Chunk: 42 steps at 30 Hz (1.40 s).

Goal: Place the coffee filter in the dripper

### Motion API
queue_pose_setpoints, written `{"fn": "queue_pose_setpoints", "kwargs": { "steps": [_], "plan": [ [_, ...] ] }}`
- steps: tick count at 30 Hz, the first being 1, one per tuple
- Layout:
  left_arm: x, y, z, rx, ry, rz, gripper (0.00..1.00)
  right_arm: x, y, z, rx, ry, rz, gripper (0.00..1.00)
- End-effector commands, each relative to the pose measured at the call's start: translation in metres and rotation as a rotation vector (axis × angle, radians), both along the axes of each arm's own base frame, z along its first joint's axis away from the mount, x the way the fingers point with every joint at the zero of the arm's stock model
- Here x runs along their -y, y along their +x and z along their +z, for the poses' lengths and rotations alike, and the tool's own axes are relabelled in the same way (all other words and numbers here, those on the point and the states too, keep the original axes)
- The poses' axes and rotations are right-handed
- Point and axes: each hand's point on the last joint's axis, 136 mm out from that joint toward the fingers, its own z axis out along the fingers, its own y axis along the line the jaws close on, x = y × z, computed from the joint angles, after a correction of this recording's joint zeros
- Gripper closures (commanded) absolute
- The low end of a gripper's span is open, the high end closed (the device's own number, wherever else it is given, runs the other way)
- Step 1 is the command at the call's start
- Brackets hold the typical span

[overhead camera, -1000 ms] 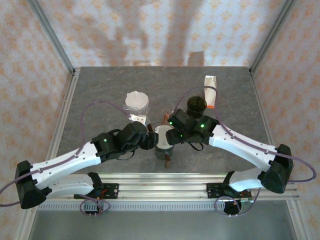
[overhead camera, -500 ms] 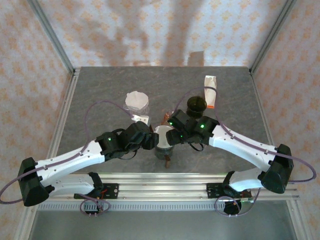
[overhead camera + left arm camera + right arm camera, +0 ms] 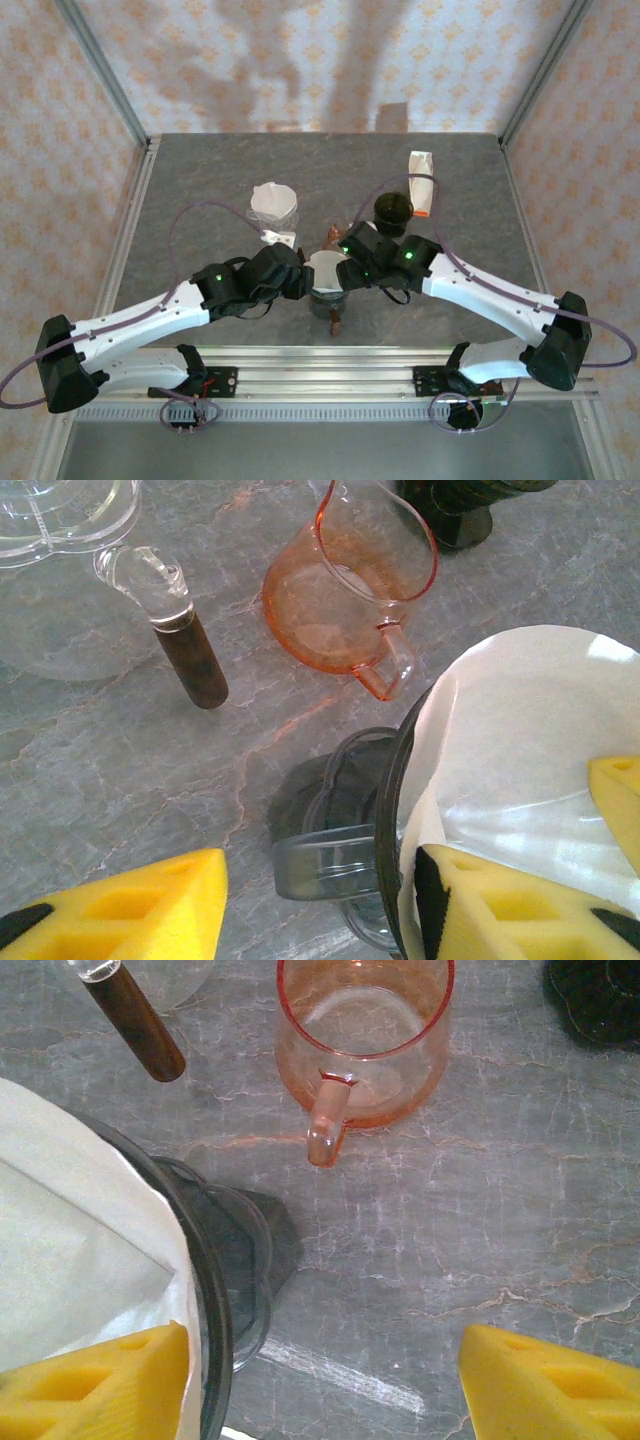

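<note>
Left pincer (image 3: pixel 310 905) and right pincer (image 3: pixel 325 1385) both spread, gripping nothing.
Each of mine has one finger inside the coffee filter (image 3: pixel 530 730), which lies in the dripper (image 3: pixel 393 780), near-centre on the table (image 3: pixel 200 200).

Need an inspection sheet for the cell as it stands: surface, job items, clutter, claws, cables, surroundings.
Surface: grey marbled table, no spills seen.
Job's things: white filter sits inside the clear dripper, centre of the table, towards the near edge.
Clutter: pink cup, glass pot with a brown handle, dark cup, white pouch, all behind the dripper.
Grippers: left claw open, straddling the dripper's rim, one finger over the filter. Right claw open, the same at the opposite rim.
Cables: purple cables loop along both arms, none snagged.
Surroundings: patterned walls, metal frame posts.
</note>
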Motion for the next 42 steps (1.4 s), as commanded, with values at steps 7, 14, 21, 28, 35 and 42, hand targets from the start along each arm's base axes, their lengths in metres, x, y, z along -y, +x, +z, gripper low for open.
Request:
{"fn": "queue_pose_setpoints", "kwargs": {
  "steps": [7,14,21,28,35,42],
  "plan": [
    [-0.005,0.000,-0.006,-0.010,0.002,0.022,0.43,-0.012,-0.001,0.026,0.048,0.148,-0.002,0.28],
    [-0.004,0.000,-0.007,-0.008,-0.005,0.022,0.43,0.009,-0.009,0.004,0.019,0.076,-0.042,0.32],
    [-0.006,0.000,-0.007,-0.007,0.001,0.026,0.43,0.016,-0.011,0.002,0.024,0.074,-0.060,0.35],
    [-0.006,-0.002,0.006,0.020,-0.059,0.030,0.38,0.011,-0.010,0.004,0.022,0.086,-0.051,0.35],
    [-0.012,-0.002,0.001,0.010,-0.044,0.042,0.37,0.008,-0.010,0.005,0.019,0.091,-0.045,0.35],
    [-0.008,-0.001,-0.004,-0.003,-0.035,0.035,0.37,-0.006,0.002,0.024,0.042,0.086,-0.012,0.28]
  ]
}}
